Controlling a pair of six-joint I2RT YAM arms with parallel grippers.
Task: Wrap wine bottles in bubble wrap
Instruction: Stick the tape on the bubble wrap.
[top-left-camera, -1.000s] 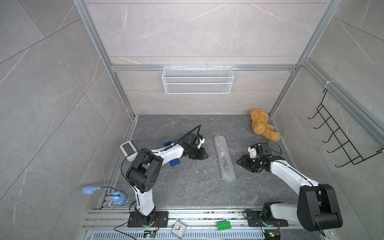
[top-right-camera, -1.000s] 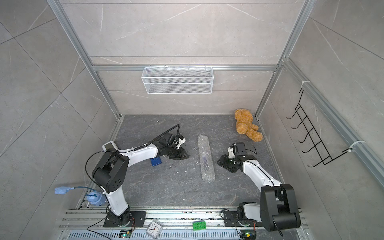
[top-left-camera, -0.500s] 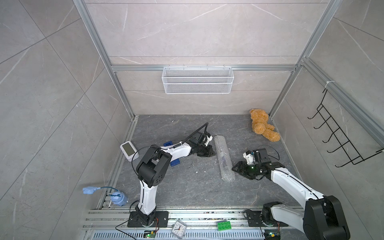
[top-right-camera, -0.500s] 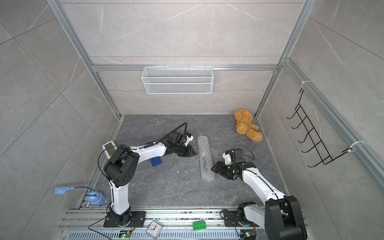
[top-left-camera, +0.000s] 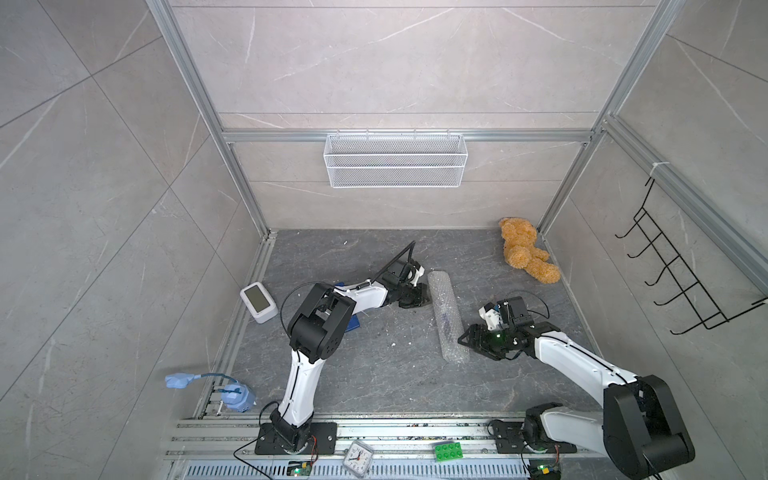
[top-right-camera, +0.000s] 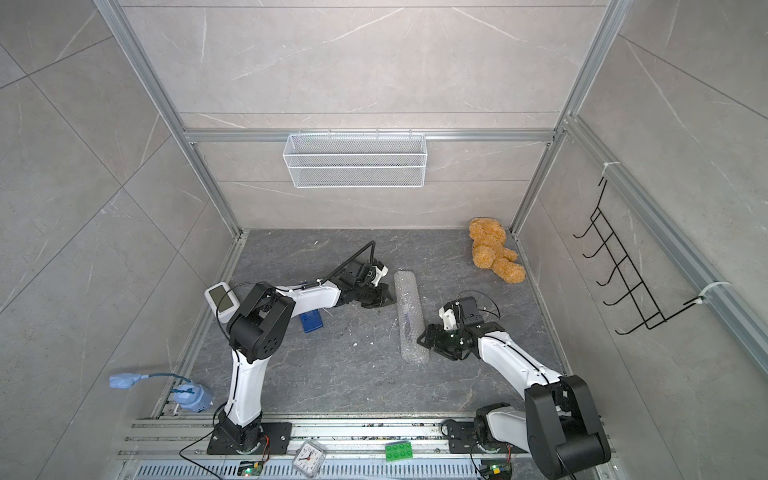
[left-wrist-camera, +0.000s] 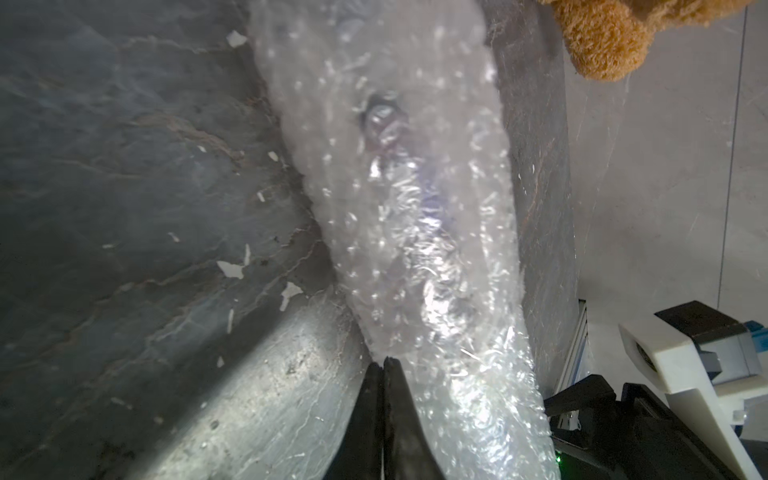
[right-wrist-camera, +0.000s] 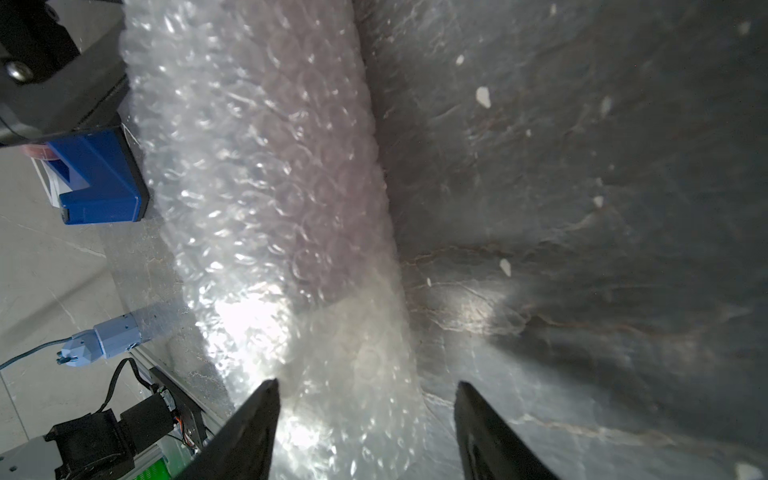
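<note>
Both top views show the bubble wrap (top-left-camera: 449, 320) rolled around the wine bottle (top-left-camera: 447, 323), its long axis running away from me, between the arms. Left wrist: the left gripper (left-wrist-camera: 383, 368) is pressed together at the roll's edge. Right wrist: the right gripper (right-wrist-camera: 365, 392) is spread apart, with the roll's near end just ahead between its jaws.

Enclosure: pale grey veined tile walls (top-left-camera: 395, 62) set in an aluminium frame (top-left-camera: 270, 136). The worktop (top-left-camera: 374, 374) is a dark grey stone-look slab with white flecks.

- A white wire basket (top-left-camera: 395, 166) hangs on the back wall, well beyond the left hand (top-left-camera: 422, 297).
- A black hook rack (top-left-camera: 685, 286) is mounted on the side wall, well outboard of the right hand (top-left-camera: 462, 338).
- Slotted rails (top-left-camera: 415, 428) run behind both hands.
</note>
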